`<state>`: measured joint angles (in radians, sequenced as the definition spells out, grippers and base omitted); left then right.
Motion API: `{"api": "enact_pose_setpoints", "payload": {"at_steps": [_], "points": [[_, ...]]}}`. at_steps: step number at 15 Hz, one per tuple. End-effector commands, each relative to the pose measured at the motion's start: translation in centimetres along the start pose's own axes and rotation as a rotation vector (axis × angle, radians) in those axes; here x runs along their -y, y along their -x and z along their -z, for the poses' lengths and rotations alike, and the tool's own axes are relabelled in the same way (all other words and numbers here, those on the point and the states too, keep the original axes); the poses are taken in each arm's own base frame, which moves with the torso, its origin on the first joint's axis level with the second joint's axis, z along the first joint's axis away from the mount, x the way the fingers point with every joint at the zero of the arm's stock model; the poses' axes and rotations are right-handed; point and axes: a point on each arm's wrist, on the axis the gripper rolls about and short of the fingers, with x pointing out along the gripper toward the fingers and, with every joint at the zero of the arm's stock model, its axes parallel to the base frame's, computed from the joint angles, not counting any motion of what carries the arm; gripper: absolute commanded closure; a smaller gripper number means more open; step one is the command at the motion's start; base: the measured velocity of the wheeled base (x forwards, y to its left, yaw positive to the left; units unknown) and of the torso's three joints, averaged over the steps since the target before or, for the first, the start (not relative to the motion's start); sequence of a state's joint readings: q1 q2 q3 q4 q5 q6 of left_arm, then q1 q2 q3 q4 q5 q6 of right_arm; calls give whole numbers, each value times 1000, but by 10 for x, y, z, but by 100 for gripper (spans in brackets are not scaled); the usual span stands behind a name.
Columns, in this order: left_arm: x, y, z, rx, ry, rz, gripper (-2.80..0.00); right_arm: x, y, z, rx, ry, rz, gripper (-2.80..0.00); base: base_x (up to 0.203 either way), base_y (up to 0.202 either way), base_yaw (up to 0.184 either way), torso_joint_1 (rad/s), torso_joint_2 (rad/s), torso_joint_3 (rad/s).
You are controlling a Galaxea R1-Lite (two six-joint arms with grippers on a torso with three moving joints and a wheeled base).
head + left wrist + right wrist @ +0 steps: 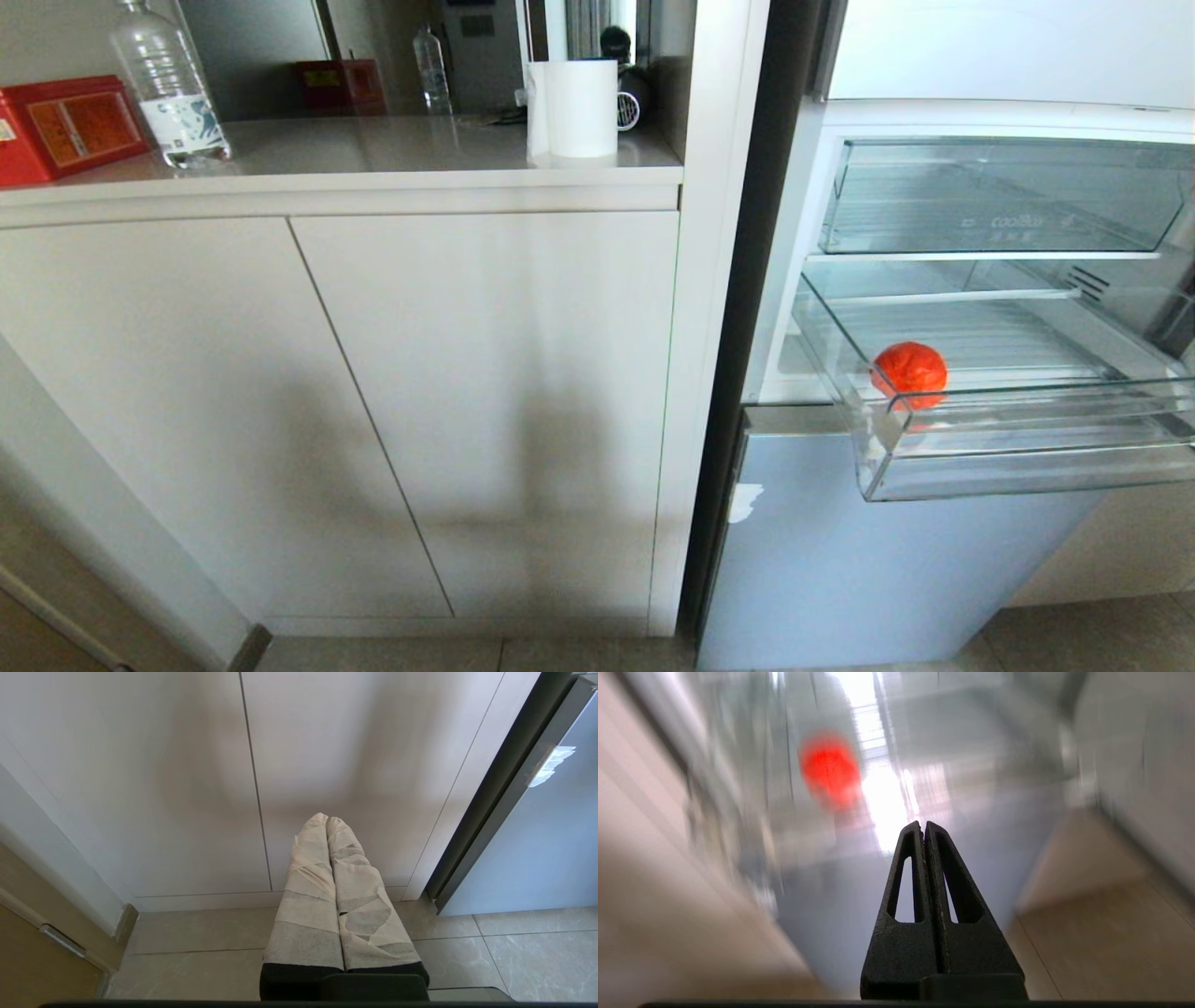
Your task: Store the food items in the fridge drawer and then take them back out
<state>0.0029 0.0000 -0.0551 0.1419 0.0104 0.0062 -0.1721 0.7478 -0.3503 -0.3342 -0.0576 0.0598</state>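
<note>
One red-orange food item (909, 371) lies in the fridge drawer (1027, 467), near its front left corner. The clear drawer is pulled out of the open fridge. In the right wrist view the same food item (830, 769) shows as a red blur ahead of my right gripper (924, 824), which is shut and empty, well short of the fruit. My left gripper (326, 817), its fingers wrapped in pale tape, is shut and empty; it points at the cabinet doors low above the floor. Neither arm shows in the head view.
A clear lettered bin (1008, 201) sits above the drawer. The blue-grey lower fridge door (868, 560) is below it. White cabinets (373, 401) stand left of the fridge, with a counter holding a water bottle (171, 89), red box (65, 126) and white roll (577, 107).
</note>
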Motion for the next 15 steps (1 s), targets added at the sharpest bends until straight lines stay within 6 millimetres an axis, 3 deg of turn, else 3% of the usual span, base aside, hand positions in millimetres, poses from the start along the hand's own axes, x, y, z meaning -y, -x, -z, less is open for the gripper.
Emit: {"api": "enact_pose_setpoints", "payload": {"at_steps": [1, 3, 6, 10, 15], "points": [[0, 0, 0, -2, 0, -1, 0, 5, 46, 55, 59, 58, -25, 0, 0, 0, 0, 0, 0, 0], [0, 0, 0, -2, 0, -1, 0, 8, 58, 85, 58, 132, -70, 0, 0, 0, 0, 0, 0, 0], [0, 0, 0, -2, 0, -1, 0, 10, 64, 112, -79, 171, -105, 0, 0, 0, 0, 0, 0, 0], [0, 0, 0, -2, 0, -1, 0, 11, 69, 124, -166, 167, -191, 0, 0, 0, 0, 0, 0, 0], [0, 0, 0, -1, 0, -1, 0, 15, 85, 129, 44, 200, -263, 0, 0, 0, 0, 0, 0, 0]]}}
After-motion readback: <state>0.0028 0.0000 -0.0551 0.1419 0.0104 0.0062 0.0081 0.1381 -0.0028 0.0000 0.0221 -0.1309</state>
